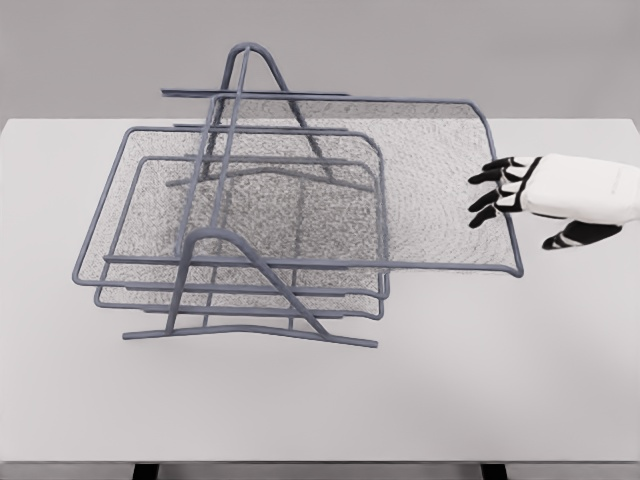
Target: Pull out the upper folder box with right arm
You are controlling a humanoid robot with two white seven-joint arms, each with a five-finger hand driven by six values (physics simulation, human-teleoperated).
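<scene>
— Right hand [515, 195] comes in from the right edge, about halfway up. How does it stand?

— Fingers [487, 176] spread and slightly curled, black tips at the right rim of the upper tray [440, 180]. They seem to touch or hook the wire edge, but I can't tell whether they really grip it. The thumb hangs lower, clear of the rim.

— Starting from the near side, what lies on the counter [320, 400]?

— Bare white counter in front. Then the foot of the rack [250, 300], a grey wire frame with an arched leg. Above that sit the two lower trays [130, 240], mesh-bottomed, stacked and lined up within the frame.

— And the upper tray?

— It stands well out to the right of the other two, its right end far past the frame, its left part apparently still under the far arch of the rack.

— So how far along?

— I'd judge the pull mostly done: the tray is largely drawn out, though it looks not fully free of the rack. What's left is drawing it further right, if it must come clear.

— Left arm?

— Not visible.
</scene>
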